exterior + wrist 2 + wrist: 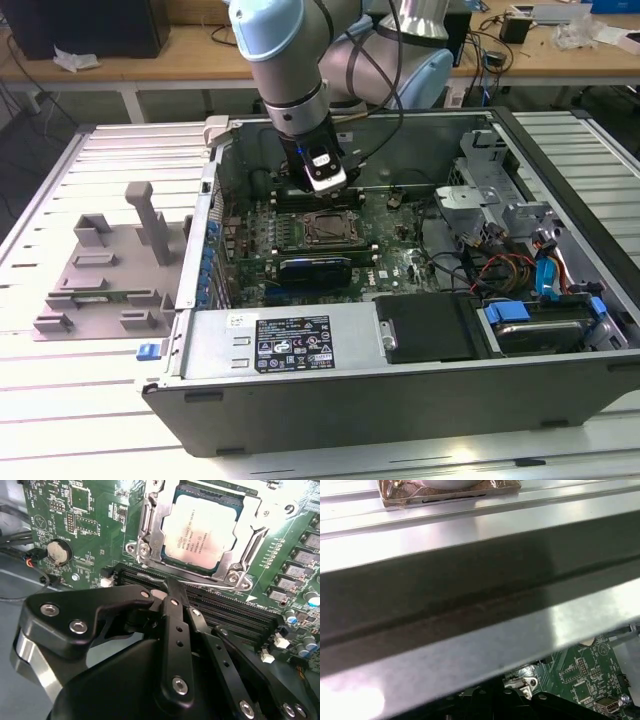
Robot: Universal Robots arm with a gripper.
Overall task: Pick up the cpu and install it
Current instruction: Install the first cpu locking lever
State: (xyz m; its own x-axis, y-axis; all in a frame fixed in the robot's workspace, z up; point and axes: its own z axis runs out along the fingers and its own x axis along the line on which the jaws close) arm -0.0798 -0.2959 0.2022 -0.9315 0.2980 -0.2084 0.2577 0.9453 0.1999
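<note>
From where I'm driving this, the gripper is hanging inside the open computer case, just over the memory slots right next to the socket. In the second wrist view its black fingers look pinched together into one narrow point with nothing between them, so I'd call it closed and empty.

The cpu is sitting in the socket on the green motherboard, silver top up, looking flat and square inside the metal frame. In the exterior view I can see the socket below and just ahead of the tool, roughly mid-board.

So my read: the pick and the drop-in are done, chip's in place. I can't tell from these shots whether the retention frame is actually latched down or the lever is locked, so that part might be open.

Off to the exterior view's left, the grey plastic fixture sits on the table outside the case. The first wrist view mostly gives me the case's metal wall, with a bit of board in one corner.
</note>
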